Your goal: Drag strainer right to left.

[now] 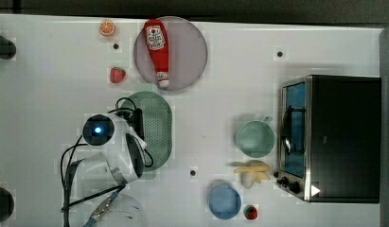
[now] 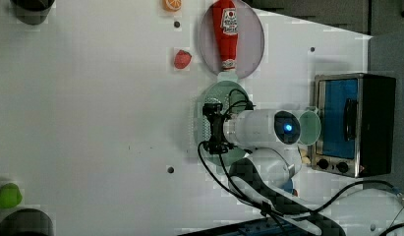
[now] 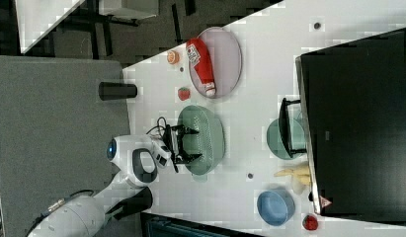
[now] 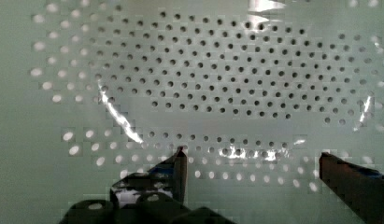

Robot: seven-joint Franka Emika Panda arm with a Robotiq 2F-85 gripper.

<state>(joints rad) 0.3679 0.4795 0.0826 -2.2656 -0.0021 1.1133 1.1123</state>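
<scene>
**Gripper was down in the strainer, drag looked underway or about to be**

So at this point the strainer [image 1: 156,125] sat on the white table [image 1: 50,94], just below the grey plate [image 1: 187,49] with the ketchup bottle [image 1: 157,45] in the top view, well apart from the mint cup [image 1: 255,138] and the toaster oven [image 1: 343,137]. The gripper [image 4: 250,161] was over the strainer's side nearest the arm, fingers spread apart with nothing pinched between them. In the wrist view the perforated bottom was right up close, so I'd guess the tips were inside the bowl or very near its floor, though actual contact was hard to call.

My read: this was the hook-and-pull stage. Next move would call for keeping the fingers low against the inner wall and pulling sideways steadily, without tipping the strainer or bumping the strawberry [image 1: 117,74] nearby.
</scene>
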